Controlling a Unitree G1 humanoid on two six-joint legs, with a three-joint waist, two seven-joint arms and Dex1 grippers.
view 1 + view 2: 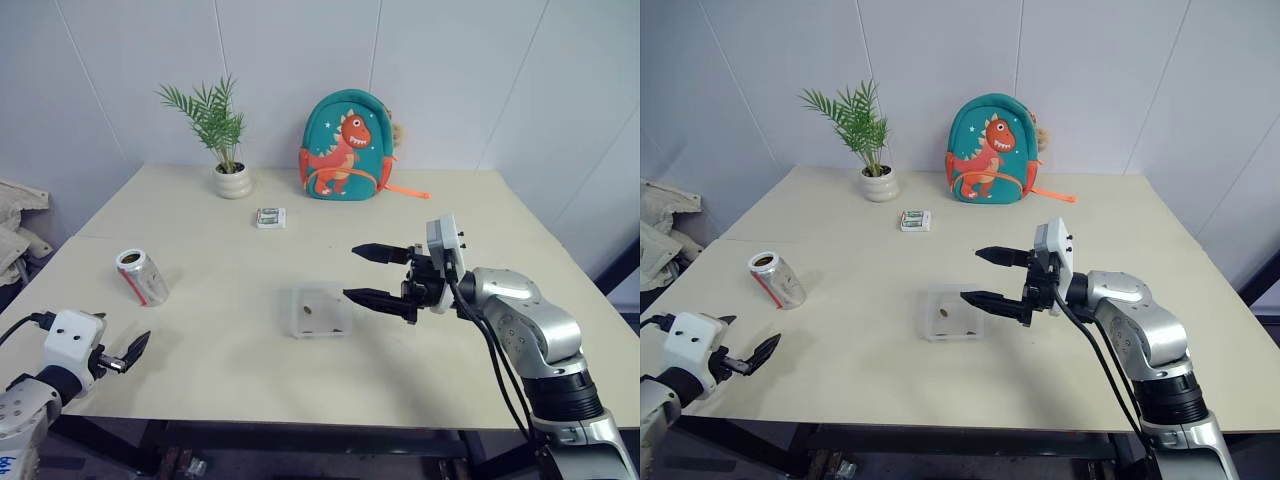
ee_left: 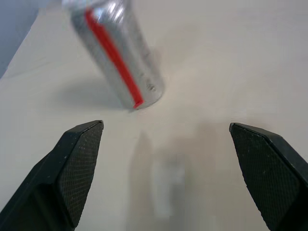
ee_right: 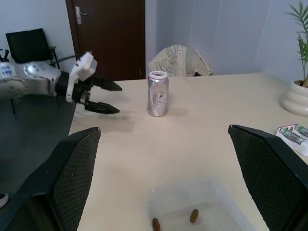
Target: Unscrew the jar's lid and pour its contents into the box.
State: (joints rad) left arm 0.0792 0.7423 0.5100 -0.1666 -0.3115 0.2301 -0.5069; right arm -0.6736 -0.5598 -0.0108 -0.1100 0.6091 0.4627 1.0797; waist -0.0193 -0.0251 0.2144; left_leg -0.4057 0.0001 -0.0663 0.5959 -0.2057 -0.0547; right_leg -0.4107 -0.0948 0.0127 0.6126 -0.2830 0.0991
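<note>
The jar point(image 1: 142, 277), a silvery cylinder with a red label, stands upright on the left of the table, and its top looks open. The lid is out of view. My left gripper point(image 1: 748, 338) is open near the table's front left edge, short of the jar point(image 2: 118, 53) and apart from it, with nothing between its fingers. The box point(image 1: 340, 322), a clear shallow tray, lies mid-table with the contents point(image 3: 194, 215), tiny brown bits, inside. My right gripper point(image 1: 351, 272) hovers open and empty just right of the box, pointing left.
A white plant pot point(image 1: 232, 181) and a teal dinosaur backpack point(image 1: 345, 147) stand at the table's back. A small white-and-green packet point(image 1: 270, 217) lies behind the box. A cloth-draped chair point(image 1: 15, 220) is off the table's left side.
</note>
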